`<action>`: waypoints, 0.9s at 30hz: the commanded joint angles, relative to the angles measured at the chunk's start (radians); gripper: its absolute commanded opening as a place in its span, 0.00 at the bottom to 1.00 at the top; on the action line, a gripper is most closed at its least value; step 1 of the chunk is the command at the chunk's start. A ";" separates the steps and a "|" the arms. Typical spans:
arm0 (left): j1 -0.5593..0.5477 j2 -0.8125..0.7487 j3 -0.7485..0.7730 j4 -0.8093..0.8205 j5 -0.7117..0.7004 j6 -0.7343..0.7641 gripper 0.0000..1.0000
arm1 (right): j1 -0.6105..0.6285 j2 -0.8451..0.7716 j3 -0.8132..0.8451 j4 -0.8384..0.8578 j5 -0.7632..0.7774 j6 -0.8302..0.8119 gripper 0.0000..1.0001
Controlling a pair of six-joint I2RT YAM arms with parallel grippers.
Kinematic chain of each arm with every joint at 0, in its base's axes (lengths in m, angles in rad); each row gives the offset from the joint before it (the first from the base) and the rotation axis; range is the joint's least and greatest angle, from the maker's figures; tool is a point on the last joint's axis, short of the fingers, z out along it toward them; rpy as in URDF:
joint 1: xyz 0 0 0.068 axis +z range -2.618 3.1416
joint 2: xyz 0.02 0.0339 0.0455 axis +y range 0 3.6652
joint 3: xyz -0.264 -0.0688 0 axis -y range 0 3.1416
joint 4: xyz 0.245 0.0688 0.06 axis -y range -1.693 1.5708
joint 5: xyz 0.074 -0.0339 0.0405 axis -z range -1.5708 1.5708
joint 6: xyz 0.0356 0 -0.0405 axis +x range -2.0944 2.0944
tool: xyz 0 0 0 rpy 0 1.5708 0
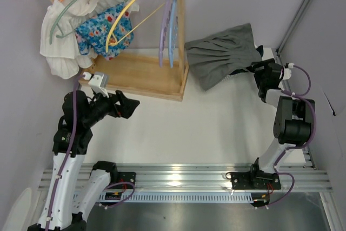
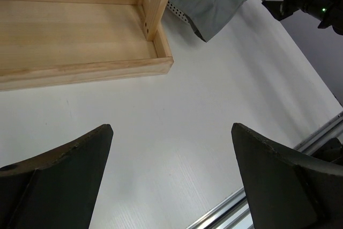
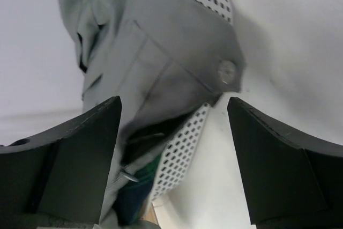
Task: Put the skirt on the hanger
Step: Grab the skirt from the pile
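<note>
Your right hand (image 3: 172, 100) fills the bottom of its own wrist view. Its fingers are spread wide and the waistband of the grey skirt (image 3: 155, 52) lies in the gap between them, not clamped. You can see a button (image 3: 226, 72) on the band at centre right and a white perforated basket (image 3: 182, 148) below it.

From above, the skirt lies crumpled on the white surface (image 1: 178, 128) in the upper right of the frame, just beside the right end of the wooden rack (image 1: 140, 77). Your left hand (image 2: 171, 126) is also spread wide and holds nothing; it hovers over the surface at centre left, in front of the rack.

On the rail hang a yellow hanger (image 1: 128, 6) and a lilac hanger (image 1: 162, 31), with a white garment (image 1: 62, 41) and a blue floral garment (image 1: 100, 31) at upper left.
</note>
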 commanded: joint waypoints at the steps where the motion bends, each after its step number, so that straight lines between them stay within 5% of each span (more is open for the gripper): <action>1: -0.004 0.017 -0.008 0.024 -0.009 0.002 1.00 | -0.001 0.023 0.057 0.095 0.066 0.008 0.85; 4: -0.004 0.031 -0.017 0.036 -0.007 -0.001 0.99 | -0.018 0.057 0.093 0.106 0.040 -0.005 0.64; 6: -0.004 0.038 -0.014 0.043 -0.002 -0.005 0.99 | -0.026 0.061 0.129 0.082 0.014 -0.014 0.38; 13: -0.004 0.040 -0.025 0.079 0.028 -0.024 1.00 | -0.001 -0.049 0.189 -0.107 0.086 -0.172 0.00; 27: -0.004 0.018 -0.085 0.118 0.047 -0.010 0.99 | 0.119 -0.282 0.471 -0.343 -0.029 -0.518 0.00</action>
